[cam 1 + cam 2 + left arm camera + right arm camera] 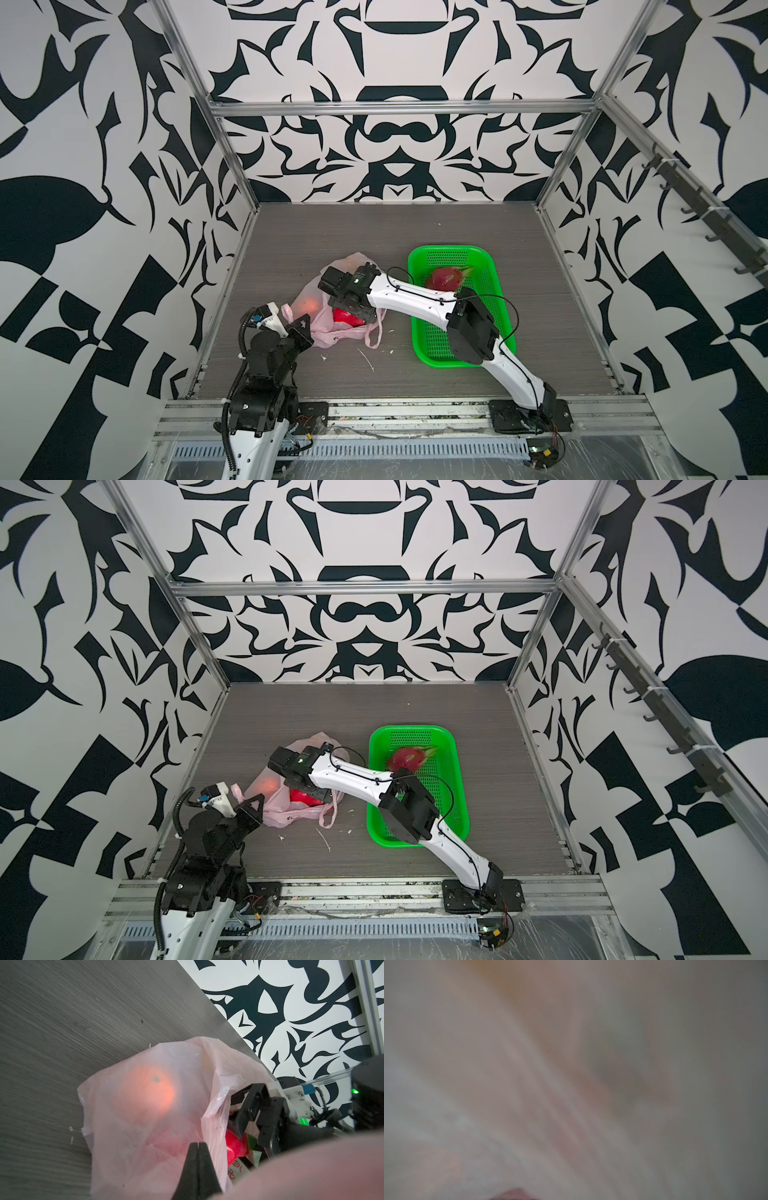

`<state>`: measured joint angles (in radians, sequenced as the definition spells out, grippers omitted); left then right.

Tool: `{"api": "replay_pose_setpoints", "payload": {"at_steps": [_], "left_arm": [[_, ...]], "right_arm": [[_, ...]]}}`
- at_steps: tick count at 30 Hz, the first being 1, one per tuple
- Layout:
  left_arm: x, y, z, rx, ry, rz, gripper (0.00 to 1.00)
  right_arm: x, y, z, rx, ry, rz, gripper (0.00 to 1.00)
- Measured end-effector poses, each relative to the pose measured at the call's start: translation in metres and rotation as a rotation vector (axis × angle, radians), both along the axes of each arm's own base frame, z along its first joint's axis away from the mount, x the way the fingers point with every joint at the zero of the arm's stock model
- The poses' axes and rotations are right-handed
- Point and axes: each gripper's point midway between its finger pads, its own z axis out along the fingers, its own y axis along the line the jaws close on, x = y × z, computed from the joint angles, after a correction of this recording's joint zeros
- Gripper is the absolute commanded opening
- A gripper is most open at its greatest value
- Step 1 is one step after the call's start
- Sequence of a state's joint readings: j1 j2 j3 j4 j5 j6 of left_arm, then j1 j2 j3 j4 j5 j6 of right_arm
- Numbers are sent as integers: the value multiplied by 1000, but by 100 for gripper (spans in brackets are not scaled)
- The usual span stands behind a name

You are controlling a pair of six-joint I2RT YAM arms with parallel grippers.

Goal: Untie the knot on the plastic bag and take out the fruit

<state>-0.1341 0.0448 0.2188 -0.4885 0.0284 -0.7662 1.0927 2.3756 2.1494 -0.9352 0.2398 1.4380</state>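
plastic bag point(322, 337) point(277, 816) point(145, 1126) lying slumped on grey table point(415, 232), left of centre in both top views, just left of green basket point(446, 248) point(409, 728). Orange point(309, 305) point(145, 1088) glowing through film; red fruit point(345, 318) point(234, 1145) showing at open mouth. Dragon fruit point(446, 278) point(409, 758) sitting in basket's far end. Left gripper point(301, 327) point(198, 1145) pinching bag's left edge, tips together. Right gripper point(249, 1136) reaching into mouth, jaws spread wide over red fruit – contact unclear. Right wrist view showing only blurred pink film.
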Motion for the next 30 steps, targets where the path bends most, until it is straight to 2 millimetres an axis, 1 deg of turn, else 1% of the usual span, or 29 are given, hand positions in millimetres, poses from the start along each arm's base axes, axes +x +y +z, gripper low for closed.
{"api": "replay_pose_setpoints", "payload": {"at_steps": [5, 8, 11, 17, 20, 24, 30], "left_arm": [[-4, -7, 0, -24, 1, -34, 0], [-5, -11, 0, -40, 5, -55, 0], [-6, -13, 0, -49, 7, -69, 0], [-7, -15, 0, -54, 10, -79, 0], [-7, -16, -2, -54, 14, -82, 0], [-7, -16, -7, -54, 25, -84, 0], [-7, -17, -7, -54, 29, -88, 0]], "right_arm": [[0, 1, 0, 5, -2, 0, 99], [1, 1, -1, 6, -3, -1, 95], [2, 2, -1, 9, -8, -3, 89], [4, 2, 2, -2, -28, 26, 69], [4, 3, 9, -12, -46, 72, 65], [4, 5, 10, -41, -55, 171, 65], [4, 10, 9, -75, -50, 304, 73]]}}
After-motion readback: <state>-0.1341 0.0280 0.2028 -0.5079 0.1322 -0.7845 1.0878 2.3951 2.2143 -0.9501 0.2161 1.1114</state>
